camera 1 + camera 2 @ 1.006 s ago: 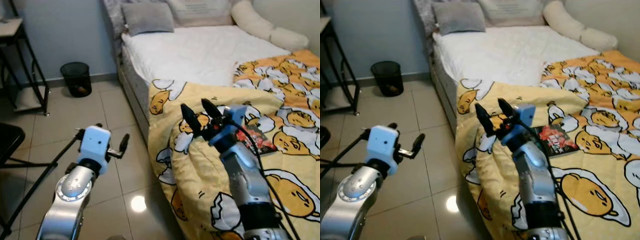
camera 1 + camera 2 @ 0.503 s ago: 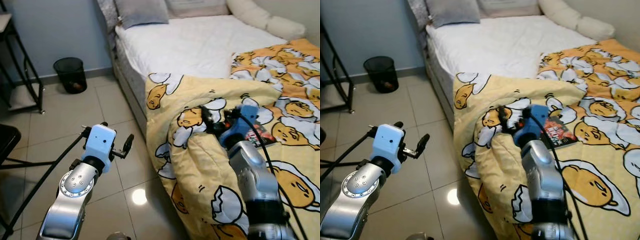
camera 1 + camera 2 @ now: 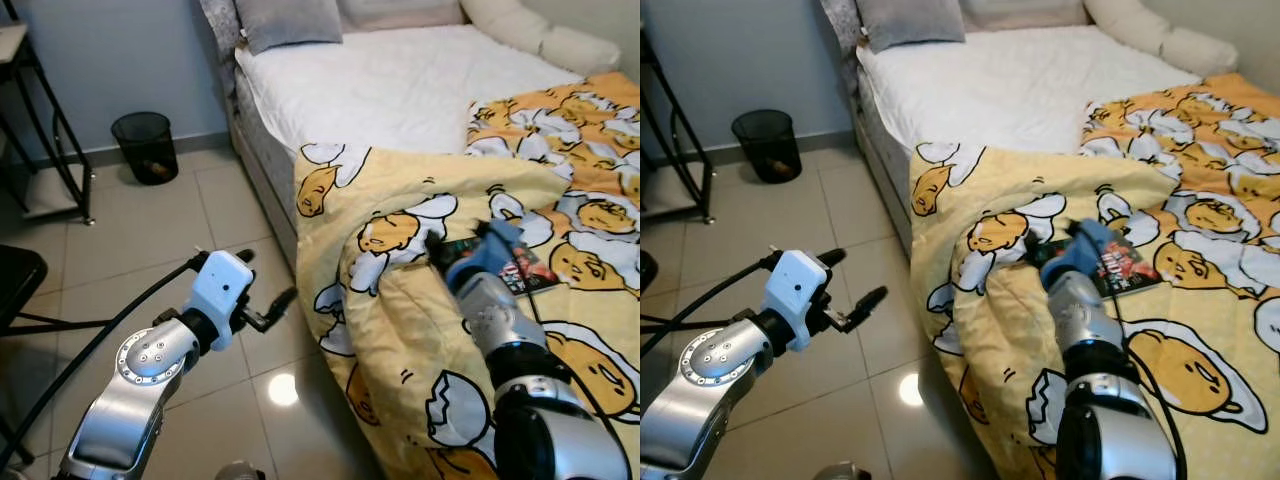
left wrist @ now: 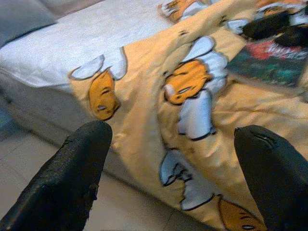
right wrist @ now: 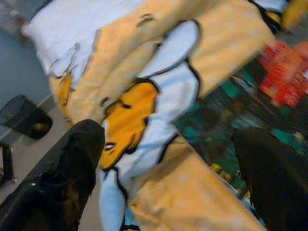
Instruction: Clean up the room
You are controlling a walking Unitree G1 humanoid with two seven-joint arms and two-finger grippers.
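Observation:
A yellow blanket (image 3: 400, 310) printed with egg cartoons lies crumpled across the bed (image 3: 400, 90) and hangs over its side to the floor. On it rests a book (image 3: 528, 270) with a red and dark green cover. My right gripper (image 3: 1045, 250) is low over a blanket fold right beside the book, open; in the right wrist view the fold (image 5: 144, 106) and the book (image 5: 279, 72) lie between its fingers (image 5: 77, 159). My left gripper (image 3: 265, 280) is open above the tiled floor, pointing at the hanging blanket (image 4: 192, 96).
A black mesh bin (image 3: 145, 145) stands by the wall beyond the bed's corner. A black metal rack (image 3: 60, 150) is at far left, with a dark chair (image 3: 15, 285) nearer. Grey (image 3: 290, 20) and cream (image 3: 540, 35) pillows lie at the bed's head.
My right gripper has dropped from above the blanket down onto the fold by the book. The left gripper has swung rightward toward the bed. The camera has shifted slightly.

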